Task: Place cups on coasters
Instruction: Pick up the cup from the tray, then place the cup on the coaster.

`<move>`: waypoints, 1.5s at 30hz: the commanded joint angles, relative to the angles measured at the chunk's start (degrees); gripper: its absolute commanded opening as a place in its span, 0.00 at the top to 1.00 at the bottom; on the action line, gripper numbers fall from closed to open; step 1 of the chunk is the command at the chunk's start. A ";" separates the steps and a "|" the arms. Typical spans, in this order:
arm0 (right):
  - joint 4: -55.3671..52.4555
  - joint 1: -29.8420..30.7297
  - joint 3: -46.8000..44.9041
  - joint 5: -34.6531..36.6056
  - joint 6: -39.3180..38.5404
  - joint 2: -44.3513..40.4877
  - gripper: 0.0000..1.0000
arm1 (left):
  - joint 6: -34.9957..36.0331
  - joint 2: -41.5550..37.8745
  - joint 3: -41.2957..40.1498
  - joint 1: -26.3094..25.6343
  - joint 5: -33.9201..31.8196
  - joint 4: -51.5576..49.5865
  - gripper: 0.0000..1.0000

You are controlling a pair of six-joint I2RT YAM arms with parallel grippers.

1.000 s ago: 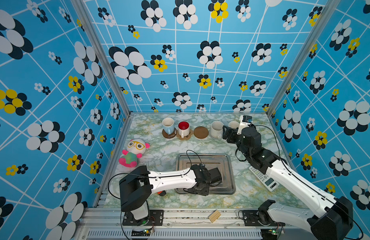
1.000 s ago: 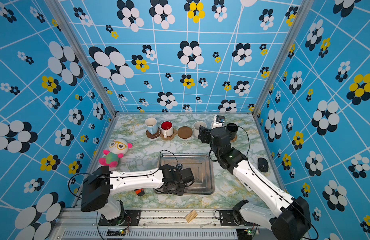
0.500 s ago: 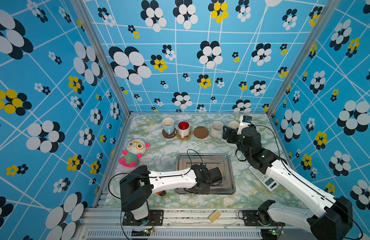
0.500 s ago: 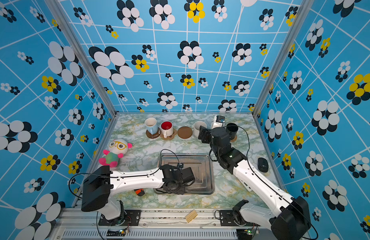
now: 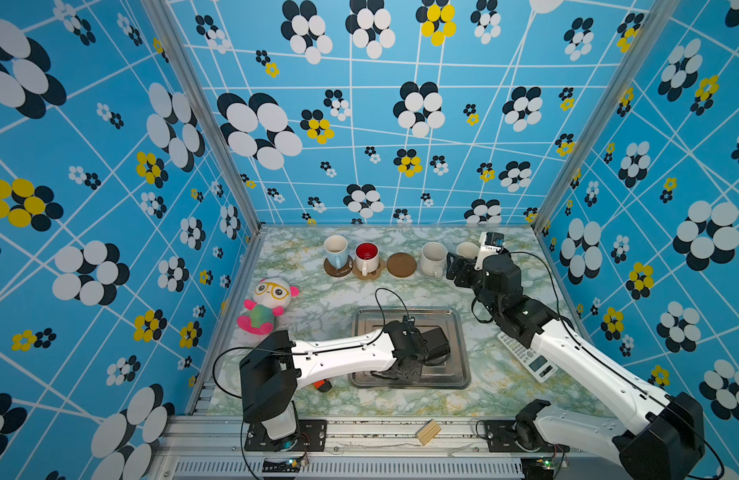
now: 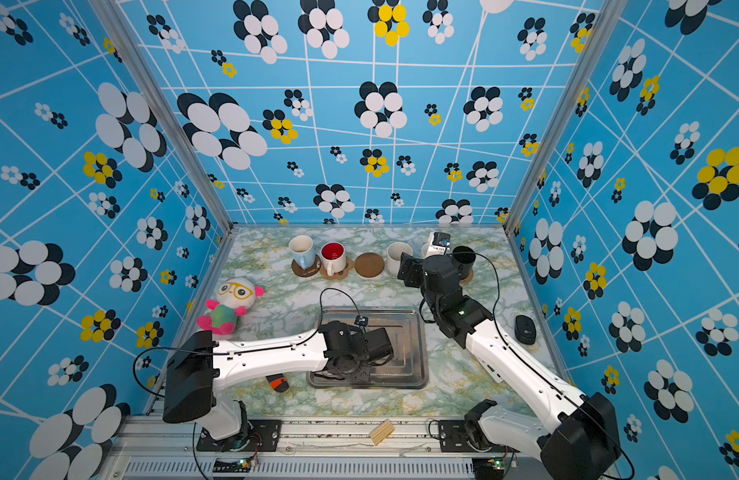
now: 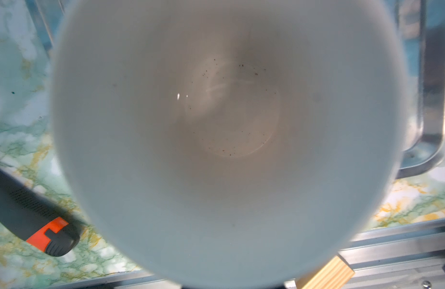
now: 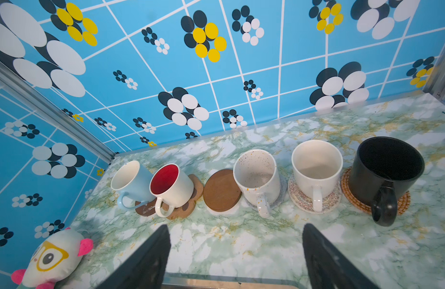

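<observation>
In both top views the left gripper (image 5: pixel 403 368) hangs low over the steel tray (image 5: pixel 457 320), its jaws hidden under the wrist. Well ahead of it, one brown coaster (image 5: pixel 401 264) lies bare.

The left wrist view is filled by the last cup (image 7: pixel 226 140), directly beneath that gripper. It is probably gripped at the rim, but I cannot tell.

In the right wrist view the right gripper (image 8: pixel 235 226) stands wide and empty, with the other cups (image 8: pixel 316 170) already seated beyond it.

The next move, I'd judge, is to lift, carry forward and lower onto the bare disc.
</observation>
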 commanded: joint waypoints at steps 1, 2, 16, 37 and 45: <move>-1.87 -0.93 0.07 0.26 -1.06 -1.17 0.15 | 1.85 -1.44 3.55 1.06 -4.69 -3.31 1.00; -2.02 -1.11 0.00 0.12 -1.11 -1.28 0.15 | 2.42 -1.51 3.97 1.74 -4.68 -3.49 1.00; -9.86 -3.32 3.86 -0.21 -4.09 -1.68 0.12 | 21.89 9.01 22.70 21.04 3.82 -0.90 1.00; -17.92 -6.15 13.51 3.73 -10.33 0.68 0.06 | 30.72 39.48 63.00 33.74 8.30 -10.31 1.00; -18.66 -6.59 14.18 4.57 -11.30 1.24 0.05 | 31.31 44.08 67.33 36.07 8.80 -9.70 1.00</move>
